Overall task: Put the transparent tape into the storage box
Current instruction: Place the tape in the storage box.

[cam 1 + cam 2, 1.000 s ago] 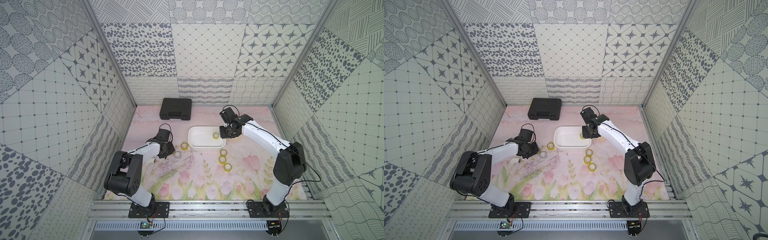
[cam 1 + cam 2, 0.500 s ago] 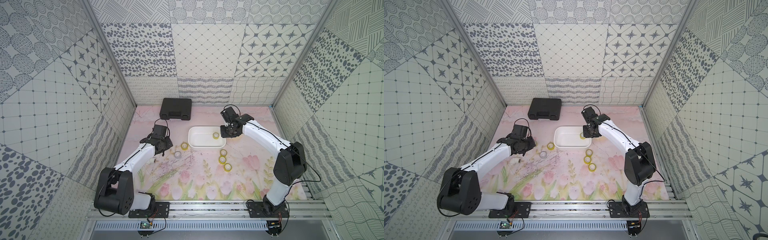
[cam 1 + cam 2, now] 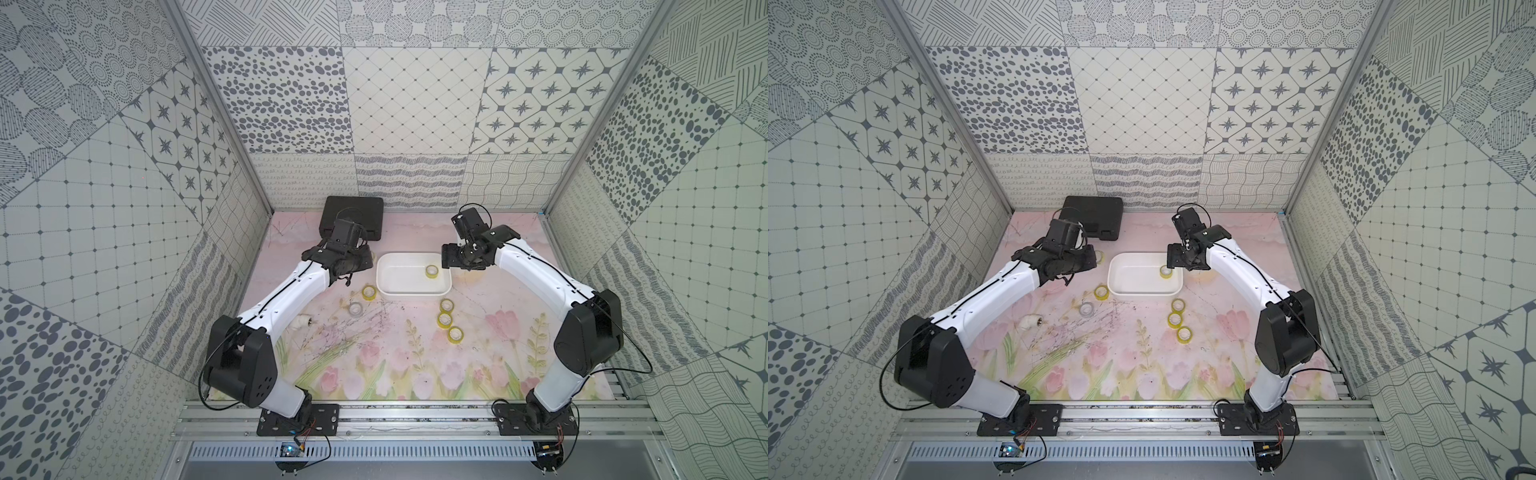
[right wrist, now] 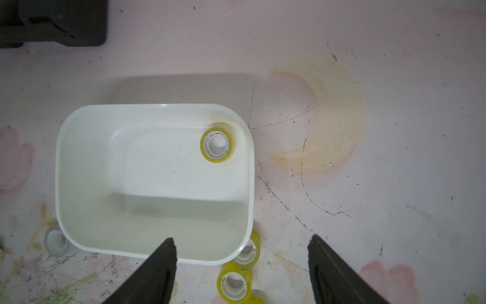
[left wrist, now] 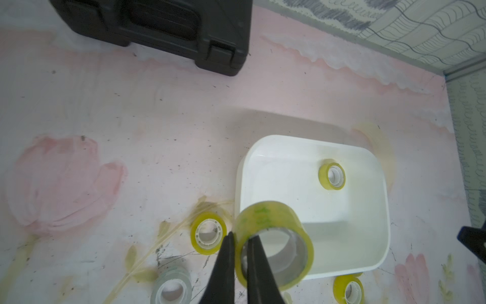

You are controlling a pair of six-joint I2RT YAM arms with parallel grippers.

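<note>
Bench (image 3: 374, 365): floral mat, carrying the lot.
Black case (image 3: 365, 210): at the back, behind the left arm.
Storage box (image 3: 401, 276): mid-bench, between the two claws.
Right claw (image 4: 242, 238): spread wide, empty, over the box's right end.
Left claw (image 5: 242, 237): pinching the wall of a yellowish roll (image 5: 273, 223), just off the box's left end.
Transparent tape: one roll (image 3: 432, 271) flat inside the box, near its right wall. Three yellow rolls (image 3: 444, 319) in a row out front, another yellow roll (image 3: 368, 292) and a grey roll (image 3: 355, 309) front-left, all on the bench.
</note>
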